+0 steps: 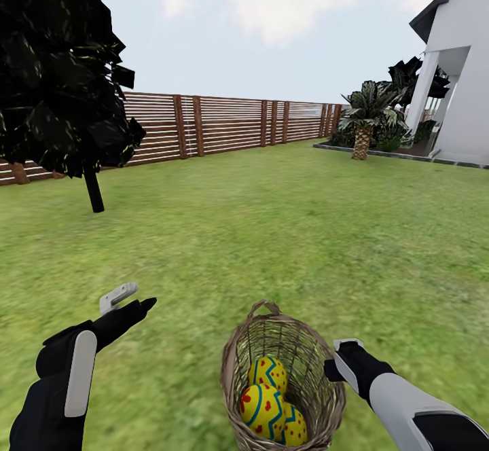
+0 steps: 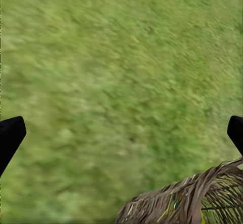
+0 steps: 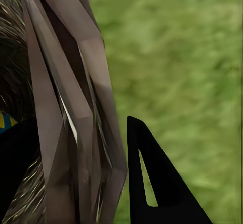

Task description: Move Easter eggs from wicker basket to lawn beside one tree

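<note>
The brown wicker basket (image 1: 318, 397) is at the bottom centre of the head view, tilted, its small loop (image 1: 263, 307) pointing away from me. Three yellow eggs with blue zigzags and red dots lie inside: one (image 1: 267, 373), one (image 1: 260, 403) and one (image 1: 293, 425). My right gripper (image 1: 334, 364) grips the basket's right rim. In the right wrist view its fingers straddle the woven wall (image 3: 66, 107), gripper (image 3: 81, 125). My left gripper (image 1: 132, 299) hangs open over the lawn (image 1: 272, 233), left of the basket (image 2: 192, 198). The pale-trunked tree is out of view.
A dark black tree (image 1: 61, 70) stands at the left by the brown slat fence (image 1: 224, 125). A low palm-like plant (image 1: 363, 121) and the white house (image 1: 462, 77) are at the far right. Open grass stretches between them.
</note>
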{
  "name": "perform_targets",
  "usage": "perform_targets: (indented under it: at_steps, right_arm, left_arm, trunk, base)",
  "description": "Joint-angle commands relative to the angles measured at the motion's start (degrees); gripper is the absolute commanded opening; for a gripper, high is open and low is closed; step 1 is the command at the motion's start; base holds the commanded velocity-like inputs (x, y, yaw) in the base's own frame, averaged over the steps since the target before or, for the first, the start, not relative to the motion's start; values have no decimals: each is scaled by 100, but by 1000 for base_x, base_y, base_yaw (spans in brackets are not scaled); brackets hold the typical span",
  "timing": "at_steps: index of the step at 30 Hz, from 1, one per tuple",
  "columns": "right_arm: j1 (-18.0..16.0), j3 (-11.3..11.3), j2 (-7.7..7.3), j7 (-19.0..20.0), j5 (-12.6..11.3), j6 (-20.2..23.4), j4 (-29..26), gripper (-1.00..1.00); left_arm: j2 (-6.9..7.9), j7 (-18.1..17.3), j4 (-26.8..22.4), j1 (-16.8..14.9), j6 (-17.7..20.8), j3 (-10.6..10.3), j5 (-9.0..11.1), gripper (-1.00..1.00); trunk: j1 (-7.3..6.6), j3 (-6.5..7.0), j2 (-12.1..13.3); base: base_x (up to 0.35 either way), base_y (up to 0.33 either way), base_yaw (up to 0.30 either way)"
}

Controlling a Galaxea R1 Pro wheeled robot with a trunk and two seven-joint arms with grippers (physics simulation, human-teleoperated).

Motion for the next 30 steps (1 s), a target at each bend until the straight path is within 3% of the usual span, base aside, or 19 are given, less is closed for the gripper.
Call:
perform_targets:
  at_steps: [1, 10, 14, 21, 30]
  right_arm:
    - [-2, 2, -2, -6, -36, 33, -13, -100]
    - [-2, -23, -11, -20, -40, 6, -41, -100]
    - [-2, -106, -112, -44, -75, -51, -76, -100]
    - [-2, -131, -99, -41, -80, -58, -118, -100]
    - [-2, -139, -112, -41, -80, -55, -111, -100]
  left_arm:
    - [-5, 22, -5, -5, 30, 11, 42, 100]
    - [-5, 22, -5, -5, 30, 11, 33, 100]
    - [-5, 22, 15, -5, 28, 11, 33, 100]
    - [-5, 31, 39, -5, 21, 9, 33, 100]
    - [-5, 31, 39, -5, 21, 10, 26, 100]
  trunk:
    - [-24, 13, 39]
    - [-221, 174, 400]
    - [-309, 246, 560]
    - [-463, 372, 841]
    - [-661, 568, 1202]
  base:
    - [0, 0, 0]
    - [0, 0, 0]
    - [0, 0, 0]
    - [0, 0, 0]
    - [0, 0, -235]
